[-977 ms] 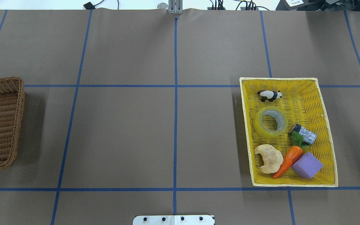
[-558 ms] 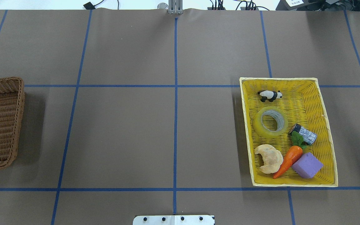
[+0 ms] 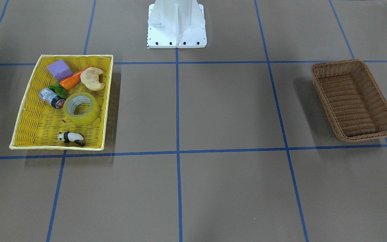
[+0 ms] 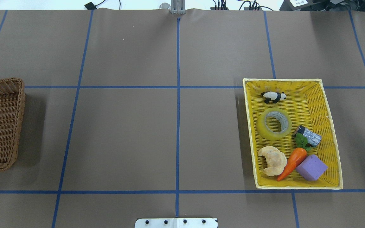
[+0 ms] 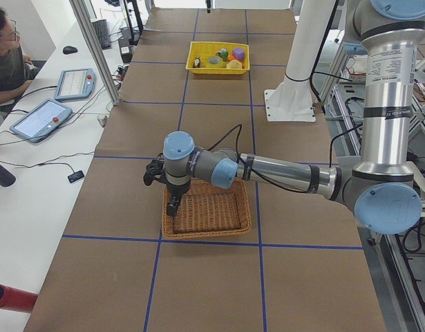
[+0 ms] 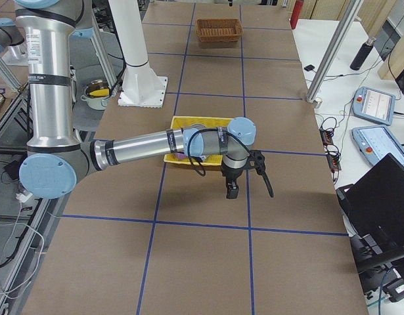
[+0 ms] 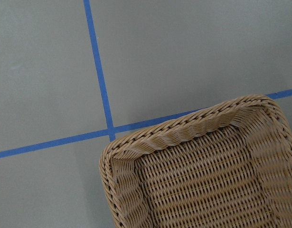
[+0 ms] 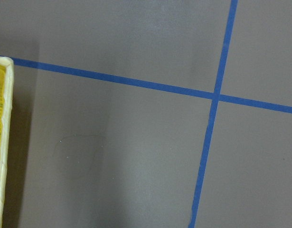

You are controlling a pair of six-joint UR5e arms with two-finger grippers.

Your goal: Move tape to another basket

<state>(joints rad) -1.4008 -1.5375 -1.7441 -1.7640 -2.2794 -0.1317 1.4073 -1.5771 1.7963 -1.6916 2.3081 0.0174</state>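
The tape (image 4: 262, 127), a translucent yellow roll with a pale core, lies flat in the yellow woven tray (image 4: 329, 126); it also shows in the front view (image 3: 93, 111). The brown wicker basket (image 4: 21, 120) stands empty at the table's left end (image 3: 321, 88). My left gripper (image 5: 172, 206) hangs over the basket's edge, seen only in the left side view; it is open. My right gripper (image 6: 232, 191) hangs over bare table just beside the tray, seen only in the right side view; it is open too.
The tray also holds a panda figure (image 4: 273, 97), a silver-black cylinder (image 4: 308, 136), a carrot (image 4: 293, 161), a croissant (image 4: 272, 161) and a purple block (image 4: 311, 167). The robot base (image 3: 176, 23) stands mid-table. An operator (image 5: 6, 62) sits beside the table.
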